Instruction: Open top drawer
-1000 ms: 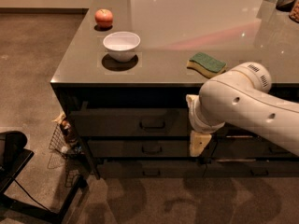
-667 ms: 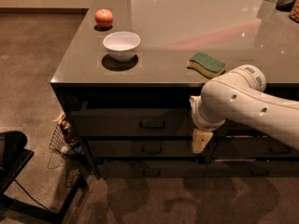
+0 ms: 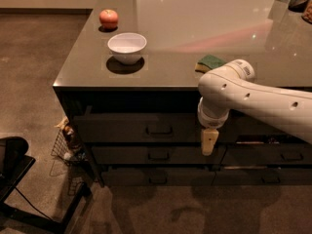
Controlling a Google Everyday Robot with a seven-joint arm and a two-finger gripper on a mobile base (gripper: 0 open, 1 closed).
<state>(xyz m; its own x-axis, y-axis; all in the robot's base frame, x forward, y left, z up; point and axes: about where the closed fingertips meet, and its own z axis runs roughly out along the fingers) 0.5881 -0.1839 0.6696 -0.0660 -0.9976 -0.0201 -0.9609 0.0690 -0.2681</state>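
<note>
The top drawer is the uppermost dark front under the counter, with a small bar handle at its middle. Its front stands slightly out from the cabinet face, a little open. My gripper hangs downward from the white arm, which reaches in from the right. It is in front of the drawer fronts, to the right of the handle and slightly below it, apart from it.
On the dark glossy counter sit a white bowl, a red apple and a green sponge. Two shallower drawers lie below. A wire basket and a black chair base stand at the left.
My gripper has shifted slightly down. The drawer front has not moved.
</note>
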